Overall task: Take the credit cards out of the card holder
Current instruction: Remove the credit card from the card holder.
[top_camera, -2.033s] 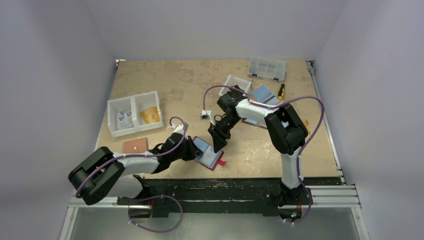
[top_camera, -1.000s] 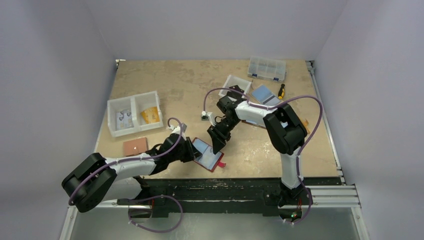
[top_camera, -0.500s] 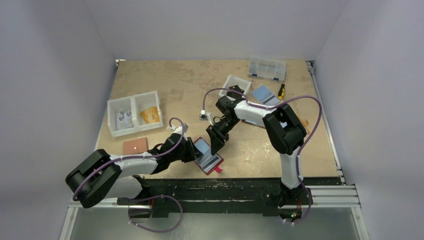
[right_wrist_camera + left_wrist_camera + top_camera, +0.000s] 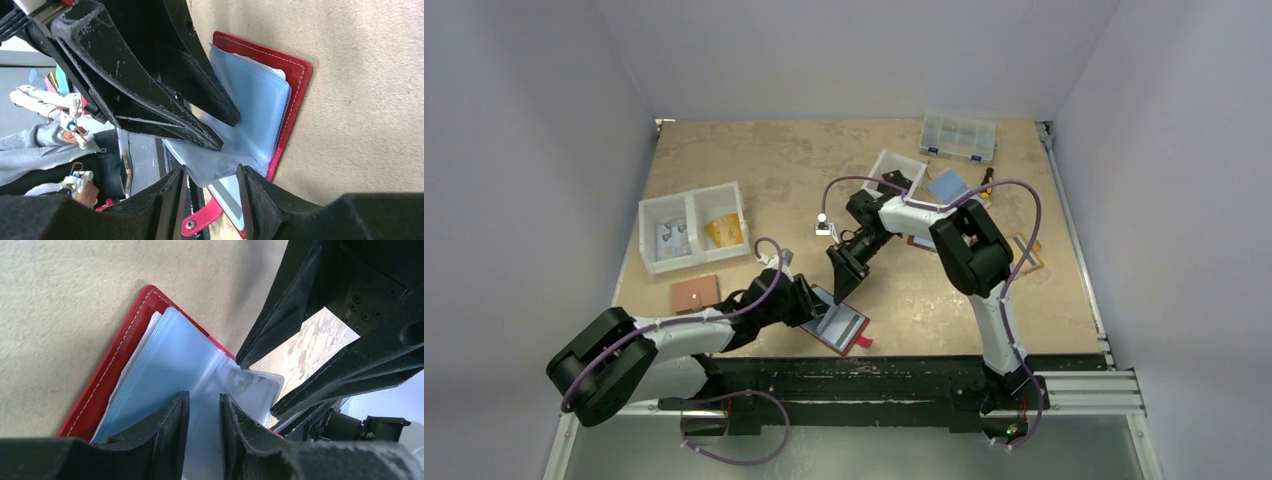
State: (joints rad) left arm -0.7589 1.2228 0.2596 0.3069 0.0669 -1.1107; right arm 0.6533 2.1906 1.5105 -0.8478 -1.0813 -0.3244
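Note:
The card holder [image 4: 842, 328] lies open near the table's front edge, dark red with clear sleeves that look light blue [image 4: 260, 100], its pink strap tab [image 4: 200, 222] at one side. A pale grey-white credit card [image 4: 231, 199] sits in a lower sleeve. My left gripper [image 4: 204, 396] reaches in from the left, jaws slightly apart over a raised sleeve [image 4: 250, 387]. My right gripper [image 4: 211, 169] comes from behind, open, with a loose sleeve corner between its fingers but not pinched. Both grippers' fingertips nearly meet over the holder [image 4: 824, 298].
A small tan holder [image 4: 695, 291] and a white two-part bin [image 4: 692, 227] lie to the left. A small white bin [image 4: 899, 168], a blue item [image 4: 948, 187], a screwdriver [image 4: 987, 180] and a clear organiser box [image 4: 958, 136] stand at the back right. The front rail [image 4: 874, 375] runs just in front of the holder.
My right arm has moved slightly left and its gripper is still at the holder's back edge. The holder has shifted slightly toward the front edge. The left arm has stayed at the holder.

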